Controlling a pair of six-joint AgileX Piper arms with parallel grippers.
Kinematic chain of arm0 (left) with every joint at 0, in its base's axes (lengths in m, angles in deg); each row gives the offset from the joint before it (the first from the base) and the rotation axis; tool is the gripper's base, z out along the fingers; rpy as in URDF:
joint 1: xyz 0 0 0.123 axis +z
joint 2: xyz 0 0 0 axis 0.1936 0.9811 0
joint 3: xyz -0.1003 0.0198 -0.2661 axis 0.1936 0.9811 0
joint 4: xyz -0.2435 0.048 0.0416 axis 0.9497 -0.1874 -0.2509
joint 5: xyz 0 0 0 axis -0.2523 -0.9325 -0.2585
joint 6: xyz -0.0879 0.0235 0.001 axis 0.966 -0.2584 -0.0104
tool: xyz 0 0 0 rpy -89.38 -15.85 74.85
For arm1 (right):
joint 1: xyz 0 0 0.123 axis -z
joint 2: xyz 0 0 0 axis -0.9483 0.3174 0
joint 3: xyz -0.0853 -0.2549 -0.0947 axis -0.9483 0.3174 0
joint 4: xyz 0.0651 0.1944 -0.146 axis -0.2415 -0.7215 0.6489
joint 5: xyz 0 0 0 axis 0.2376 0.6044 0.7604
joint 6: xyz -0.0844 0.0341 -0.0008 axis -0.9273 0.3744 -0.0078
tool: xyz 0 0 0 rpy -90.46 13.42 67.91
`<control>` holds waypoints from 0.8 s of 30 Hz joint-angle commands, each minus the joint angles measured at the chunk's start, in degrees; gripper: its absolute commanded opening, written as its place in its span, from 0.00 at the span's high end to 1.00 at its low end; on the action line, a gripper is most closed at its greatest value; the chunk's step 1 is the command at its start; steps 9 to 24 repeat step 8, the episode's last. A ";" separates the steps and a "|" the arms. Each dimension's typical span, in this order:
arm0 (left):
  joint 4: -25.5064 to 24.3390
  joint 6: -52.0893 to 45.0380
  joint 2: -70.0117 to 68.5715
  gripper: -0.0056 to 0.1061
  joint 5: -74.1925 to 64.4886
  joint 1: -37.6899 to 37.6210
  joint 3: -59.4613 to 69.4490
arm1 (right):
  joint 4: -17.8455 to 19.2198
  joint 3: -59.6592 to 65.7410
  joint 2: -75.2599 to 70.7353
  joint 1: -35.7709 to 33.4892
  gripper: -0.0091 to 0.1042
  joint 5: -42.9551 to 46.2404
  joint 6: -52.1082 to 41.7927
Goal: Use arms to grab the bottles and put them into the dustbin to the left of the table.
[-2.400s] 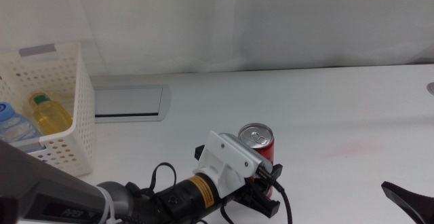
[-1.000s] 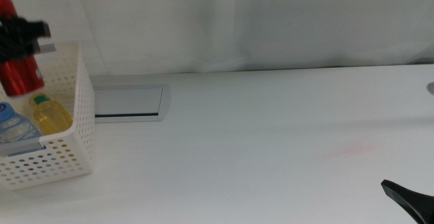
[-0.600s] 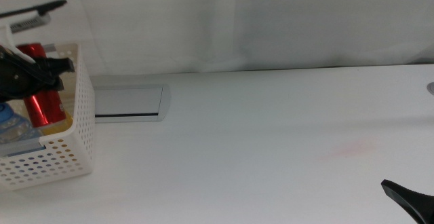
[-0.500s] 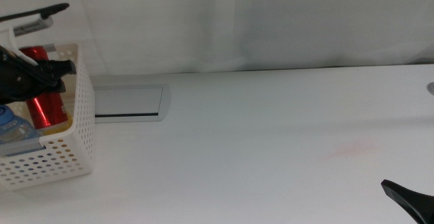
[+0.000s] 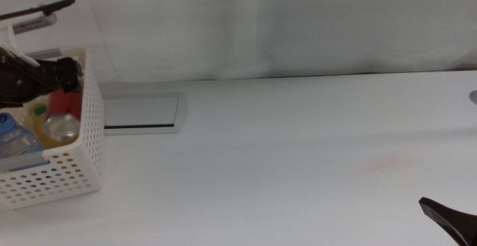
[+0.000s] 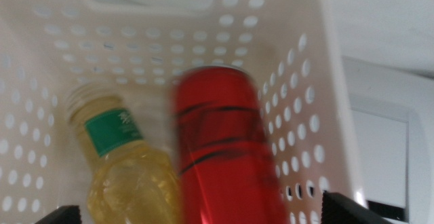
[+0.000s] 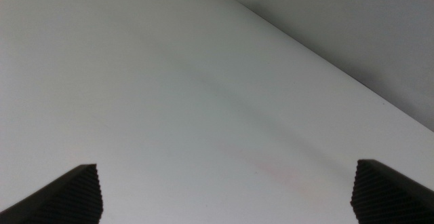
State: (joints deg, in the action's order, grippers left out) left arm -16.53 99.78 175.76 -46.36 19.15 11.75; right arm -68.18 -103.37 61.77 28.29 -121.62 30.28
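We see the left pincer (image 5: 45,74) spread wide above the dustbin (image 5: 78,164) at the bench's (image 5: 298,149) left edge; the red can (image 6: 224,156) lies inside beside the tea bottle (image 6: 125,163). The right pincer (image 7: 224,197) waits, wide.

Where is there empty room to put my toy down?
The table is bare from the grey plate across to the right gripper at the front corner. It is crowded in the dustbin: red can, yellow bottle, water bottle, left gripper above.
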 commanded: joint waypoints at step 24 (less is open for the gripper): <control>0.39 -4.28 -11.88 0.12 -0.14 0.07 -0.32 | 1.14 -0.20 -0.22 0.45 0.01 0.61 2.82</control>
